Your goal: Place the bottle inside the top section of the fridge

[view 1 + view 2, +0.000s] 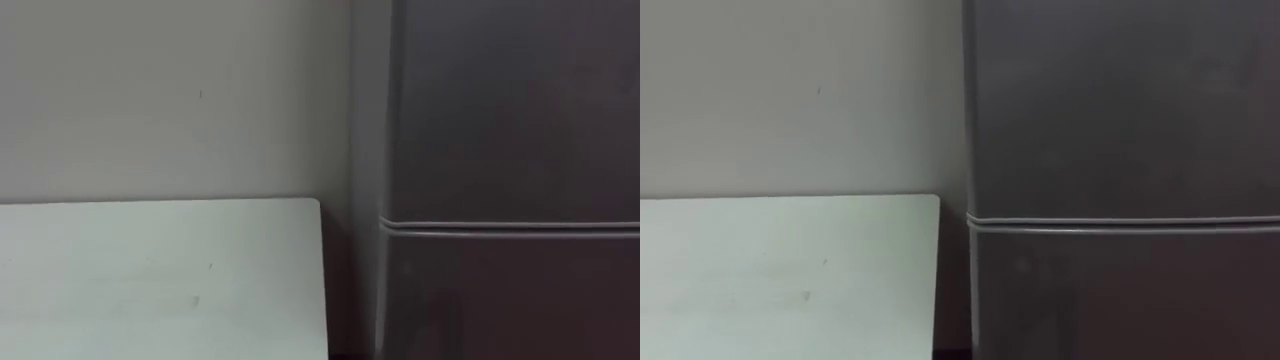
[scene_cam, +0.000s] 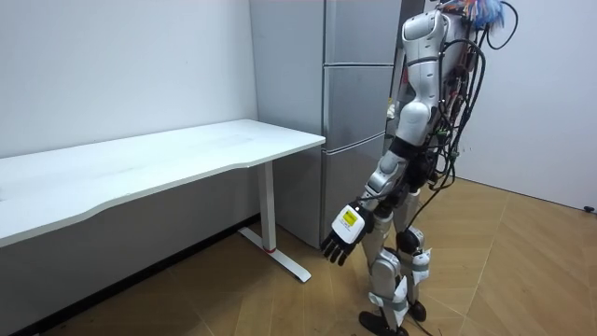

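In the left eye view, a flat white tabletop (image 1: pixel 160 285) takes up the lower left. Its right edge stops just short of a tall grey metal fridge (image 1: pixel 510 110), and a dark narrow gap lies between them. A plain pale wall (image 1: pixel 170 95) rises behind the table. A thin horizontal seam (image 1: pixel 510 228) crosses the fridge front and parts the upper door from the one below. Both doors are flush and closed.

The right eye view shows the same corner from slightly to one side. The tabletop is again at lower left, the wall is above it, and the fridge front with its seam covers the right half.

In the room view, the robot stands upright on a wooden herringbone floor (image 2: pixel 532 252), close before the fridge and facing it. The long white table stands along the wall on the room view's left, on slim white legs, with its near end next to the fridge. The fridge doors are shut here too. The robot's left arm hangs down and slants forward on the side nearer the camera. The left hand (image 2: pixel 343 235) is at about knee height, well apart from both table and fridge. Its dark fingers are loose and slightly spread, curled round nothing. These views do not tell where the bottle is.
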Controlling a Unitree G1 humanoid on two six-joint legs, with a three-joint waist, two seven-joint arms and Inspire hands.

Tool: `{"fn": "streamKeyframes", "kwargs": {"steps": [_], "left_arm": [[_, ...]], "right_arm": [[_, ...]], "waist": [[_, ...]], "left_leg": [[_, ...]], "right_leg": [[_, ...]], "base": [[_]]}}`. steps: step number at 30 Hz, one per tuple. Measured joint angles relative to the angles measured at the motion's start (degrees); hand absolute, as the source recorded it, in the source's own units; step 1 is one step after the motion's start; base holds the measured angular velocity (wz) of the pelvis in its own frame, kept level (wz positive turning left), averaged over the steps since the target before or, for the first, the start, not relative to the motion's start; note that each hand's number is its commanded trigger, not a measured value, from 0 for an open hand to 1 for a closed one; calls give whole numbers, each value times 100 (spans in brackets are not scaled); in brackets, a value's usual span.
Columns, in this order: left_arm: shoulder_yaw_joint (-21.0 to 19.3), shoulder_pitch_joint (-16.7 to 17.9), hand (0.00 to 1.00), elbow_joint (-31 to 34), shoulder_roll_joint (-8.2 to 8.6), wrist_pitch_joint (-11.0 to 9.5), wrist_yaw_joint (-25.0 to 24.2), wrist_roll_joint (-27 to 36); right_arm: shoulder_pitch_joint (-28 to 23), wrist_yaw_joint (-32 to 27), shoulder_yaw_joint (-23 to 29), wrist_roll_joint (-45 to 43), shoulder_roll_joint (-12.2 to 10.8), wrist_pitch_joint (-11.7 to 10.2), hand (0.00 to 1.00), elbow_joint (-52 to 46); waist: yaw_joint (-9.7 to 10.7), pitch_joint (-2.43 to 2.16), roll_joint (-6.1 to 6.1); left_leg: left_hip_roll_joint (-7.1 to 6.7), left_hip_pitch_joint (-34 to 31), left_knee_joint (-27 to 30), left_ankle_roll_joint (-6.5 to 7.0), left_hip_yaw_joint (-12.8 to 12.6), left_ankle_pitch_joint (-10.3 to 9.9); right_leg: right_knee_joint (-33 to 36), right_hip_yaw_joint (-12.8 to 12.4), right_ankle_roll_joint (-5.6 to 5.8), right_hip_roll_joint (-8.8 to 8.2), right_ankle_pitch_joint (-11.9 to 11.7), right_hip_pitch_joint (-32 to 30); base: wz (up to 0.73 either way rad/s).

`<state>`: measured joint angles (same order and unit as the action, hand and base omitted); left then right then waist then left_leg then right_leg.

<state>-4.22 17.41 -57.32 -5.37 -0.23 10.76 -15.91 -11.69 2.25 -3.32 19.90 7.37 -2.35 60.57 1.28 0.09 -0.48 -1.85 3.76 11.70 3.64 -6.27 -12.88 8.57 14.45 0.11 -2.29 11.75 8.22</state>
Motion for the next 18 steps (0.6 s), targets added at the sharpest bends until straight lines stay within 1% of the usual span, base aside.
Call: {"fn": "streamKeyframes", "kwargs": {"steps": [1, 4, 7, 18], "left_arm": [[3, -2, 0, -2, 0, 0, -9, 1], [3, 4, 0, -5, -2, 3, -16, 0], [4, 7, 0, -10, -2, 26, -16, 0], [1, -5, 0, -36, -2, 21, -15, 0]], "right_arm": [[28, 67, -1, 5, -1, -1, 0, 43], [101, 178, 6, 10, -1, 0, 0, 223], [149, 213, 13, 22, -1, 0, 0, 374], [153, 265, 21, 26, -1, -12, 0, 414]], "waist": [[3, 13, -17], [3, 18, -29], [3, 15, -33], [3, 11, -33]], "left_leg": [[-2, -16, 6, 3, 14, -5], [-7, -27, 8, 7, 23, -8], [-12, -34, 10, 11, 26, -10], [-10, -25, 31, 11, 26, -10]], "right_leg": [[-3, 11, 1, 0, 0, 0], [-2, 48, 4, -10, 2, 1], [-3, 67, 11, -15, 8, -1], [4, 67, 11, -15, 7, 17]], "base": [[7], [4], [3], [0]]}}
